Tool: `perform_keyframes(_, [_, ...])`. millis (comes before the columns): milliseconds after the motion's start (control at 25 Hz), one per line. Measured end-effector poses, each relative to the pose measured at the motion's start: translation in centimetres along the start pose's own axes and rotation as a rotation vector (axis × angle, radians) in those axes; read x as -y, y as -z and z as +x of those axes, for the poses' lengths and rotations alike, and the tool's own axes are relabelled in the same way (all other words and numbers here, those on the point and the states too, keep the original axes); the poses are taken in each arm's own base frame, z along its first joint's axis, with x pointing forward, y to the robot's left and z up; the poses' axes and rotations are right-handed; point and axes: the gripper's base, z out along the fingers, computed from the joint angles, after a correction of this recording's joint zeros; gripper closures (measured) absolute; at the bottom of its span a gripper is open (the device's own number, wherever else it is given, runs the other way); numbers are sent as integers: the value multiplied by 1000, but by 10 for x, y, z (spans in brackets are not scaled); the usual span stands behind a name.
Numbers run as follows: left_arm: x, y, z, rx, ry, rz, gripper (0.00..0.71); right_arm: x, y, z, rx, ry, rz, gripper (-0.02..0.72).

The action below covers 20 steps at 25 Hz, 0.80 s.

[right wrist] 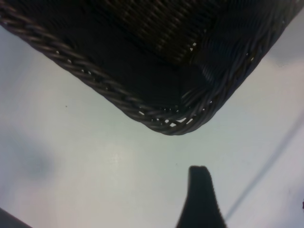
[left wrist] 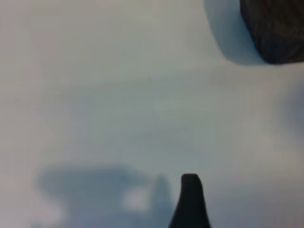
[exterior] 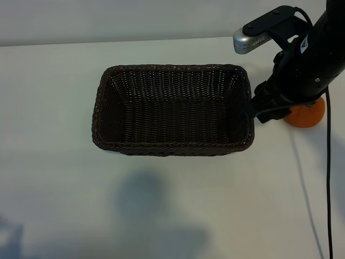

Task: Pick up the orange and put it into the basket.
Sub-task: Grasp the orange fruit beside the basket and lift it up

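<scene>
Beside the basket's (exterior: pixel 172 110) right end, the right gripper (exterior: pixel 269 110) hangs with fingers parted, gripping nothing; the orange (exterior: pixel 307 114) rests just behind it (partly hidden). Left gripper fingers (left wrist: pixel 190 202) stand wide.

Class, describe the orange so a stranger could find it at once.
Start at the dark wicker basket in the middle of the white table. Look just past its right end, under the black right arm. The orange peeks out there, the only bright, round thing.
</scene>
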Motion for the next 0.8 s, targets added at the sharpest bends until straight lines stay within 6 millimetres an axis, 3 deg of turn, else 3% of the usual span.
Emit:
perform_keyframes(320, [-4, -3, 0, 13, 55, -44, 212, 0, 0, 0, 0, 0, 0, 214])
perform_keyframes(800, [-5, -7, -1, 34, 95, -53, 220, 0, 0, 0, 0, 0, 1, 214])
